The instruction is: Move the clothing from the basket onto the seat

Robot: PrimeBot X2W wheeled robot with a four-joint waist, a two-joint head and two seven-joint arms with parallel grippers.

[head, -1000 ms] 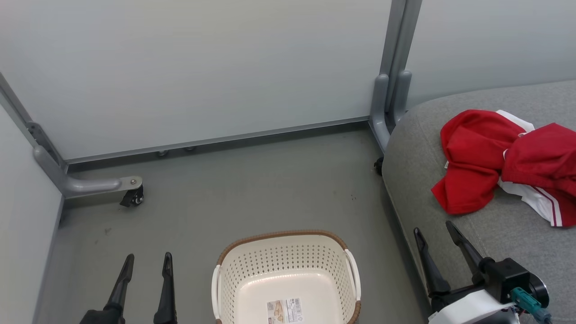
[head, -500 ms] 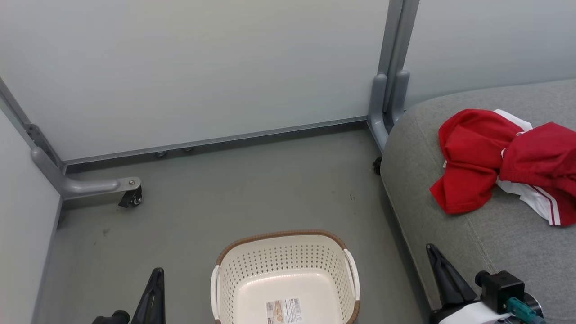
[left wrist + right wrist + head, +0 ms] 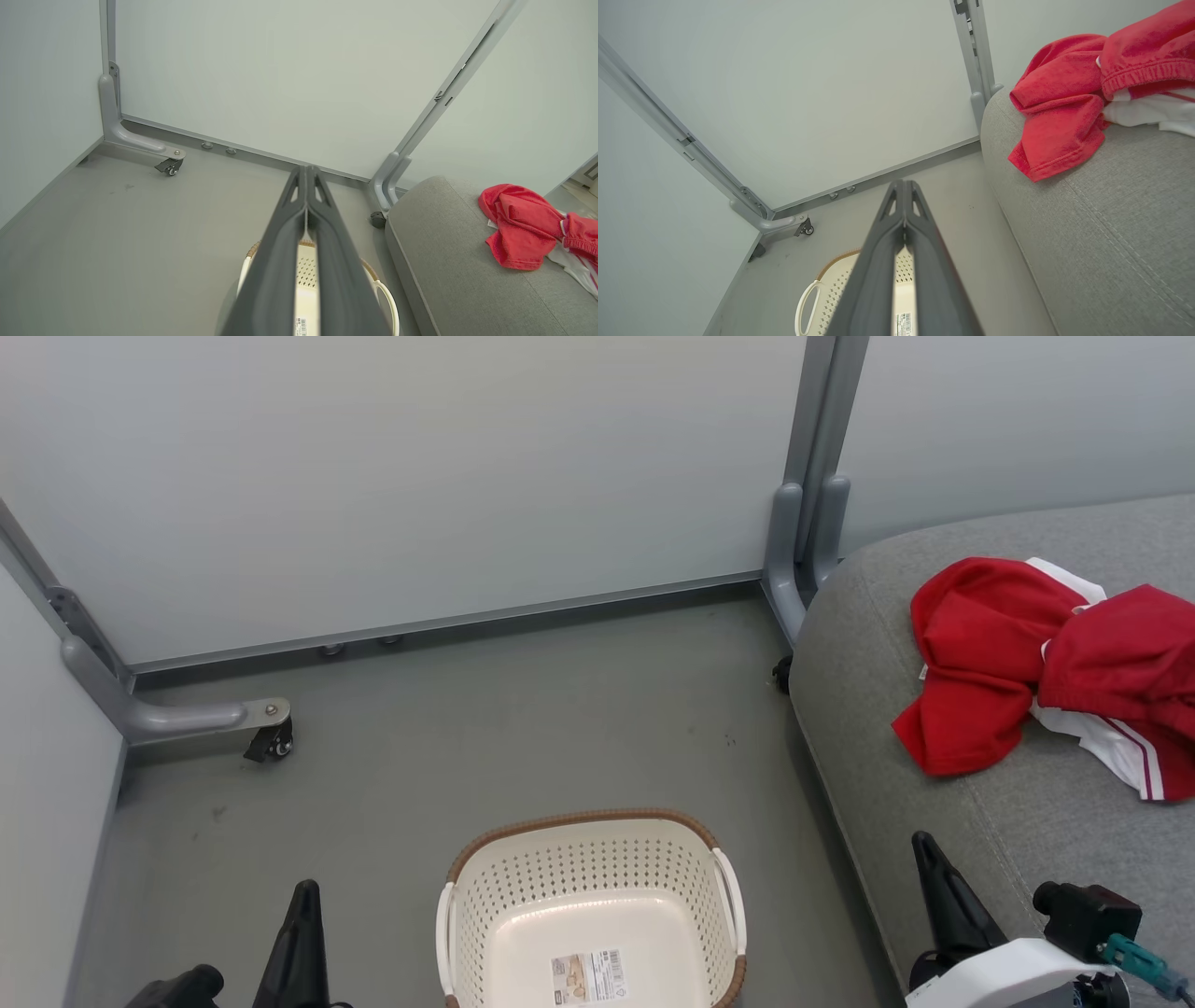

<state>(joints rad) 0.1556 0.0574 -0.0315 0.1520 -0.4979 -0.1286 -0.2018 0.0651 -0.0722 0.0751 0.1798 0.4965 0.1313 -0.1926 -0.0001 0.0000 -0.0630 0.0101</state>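
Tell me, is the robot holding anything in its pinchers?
Nothing. The left gripper and right gripper are shut on air; the clothing lies on the seat.

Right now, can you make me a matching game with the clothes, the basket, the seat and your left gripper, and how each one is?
Things:
1. clothing
2. basket
3. seat
4. left gripper

States:
A. grey fabric, wide
B. shut, holding nothing
C. red and white, heaped on the seat
D. on the floor, no clothes inside

Pairs: 1-C, 2-D, 3-A, 4-B
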